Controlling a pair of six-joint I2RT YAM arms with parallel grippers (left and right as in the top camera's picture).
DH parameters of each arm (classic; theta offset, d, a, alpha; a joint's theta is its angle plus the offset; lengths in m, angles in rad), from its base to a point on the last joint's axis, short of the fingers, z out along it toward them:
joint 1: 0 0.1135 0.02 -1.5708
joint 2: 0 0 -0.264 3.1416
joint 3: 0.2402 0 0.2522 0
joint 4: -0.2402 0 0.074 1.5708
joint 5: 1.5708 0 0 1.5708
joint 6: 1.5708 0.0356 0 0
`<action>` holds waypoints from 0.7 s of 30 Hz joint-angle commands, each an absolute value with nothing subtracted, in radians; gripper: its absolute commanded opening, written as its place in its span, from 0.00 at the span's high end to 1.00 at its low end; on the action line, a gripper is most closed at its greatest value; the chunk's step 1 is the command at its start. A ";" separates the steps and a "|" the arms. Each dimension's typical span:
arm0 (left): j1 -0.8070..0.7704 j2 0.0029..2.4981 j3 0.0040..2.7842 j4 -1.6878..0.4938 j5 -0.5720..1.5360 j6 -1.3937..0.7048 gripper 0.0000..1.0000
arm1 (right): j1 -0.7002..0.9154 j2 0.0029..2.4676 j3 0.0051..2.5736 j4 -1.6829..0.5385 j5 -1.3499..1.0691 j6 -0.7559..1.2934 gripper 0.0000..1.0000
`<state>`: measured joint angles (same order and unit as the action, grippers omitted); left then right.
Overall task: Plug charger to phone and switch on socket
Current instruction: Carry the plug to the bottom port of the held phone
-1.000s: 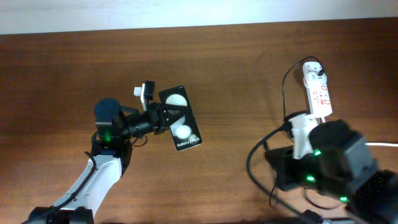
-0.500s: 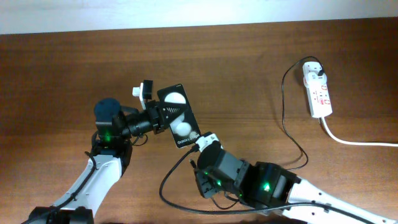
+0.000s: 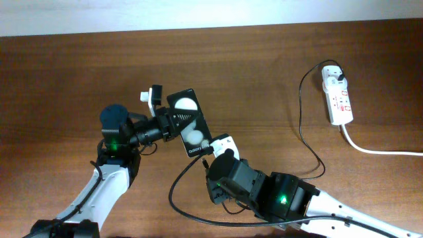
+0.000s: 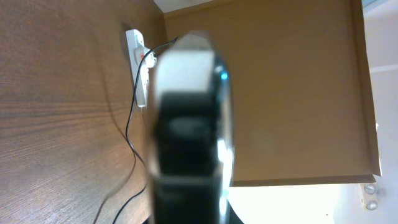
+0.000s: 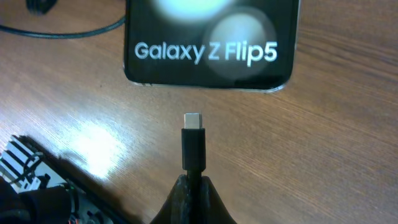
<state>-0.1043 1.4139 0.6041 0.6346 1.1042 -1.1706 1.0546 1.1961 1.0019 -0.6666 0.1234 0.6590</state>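
Note:
The black phone [image 3: 189,125], lettered "Galaxy Z Flip5", is held tilted above the table by my left gripper [image 3: 173,124], which is shut on its left edge. In the left wrist view the phone [image 4: 186,124] is a blurred slab filling the middle. My right gripper [image 5: 193,190] is shut on the charger cable just behind its plug tip [image 5: 193,140]. The tip points at the phone's lower end [image 5: 211,56], a short gap away. In the overhead view the right gripper [image 3: 213,155] sits just below the phone. The white socket [image 3: 338,99] lies at the far right with the charger's white adapter [image 3: 332,74] plugged in.
The black charger cable [image 3: 305,142] runs from the adapter down across the table and loops under my right arm [image 3: 277,195]. The socket's thick white cord [image 3: 377,150] leaves to the right edge. The socket [image 4: 138,62] and cable also show in the left wrist view.
My right arm has moved from the right side near the socket to the middle, bringing the plug tip just below the phone. The left arm and phone have not moved.

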 commanded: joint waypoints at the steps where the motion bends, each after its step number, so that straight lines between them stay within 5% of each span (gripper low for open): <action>1: -0.102 1.412 0.620 0.607 1.129 -1.150 1.00 | 1.060 1.190 1.012 -0.654 0.163 0.671 0.96; 21: -0.102 1.412 0.620 0.586 1.149 -1.174 1.00 | 1.060 1.190 1.012 -0.661 0.124 0.693 0.96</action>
<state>-0.1043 1.4139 0.6041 0.5800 1.1160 -1.1713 1.0546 1.1961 1.0019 -0.6647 0.1146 0.6842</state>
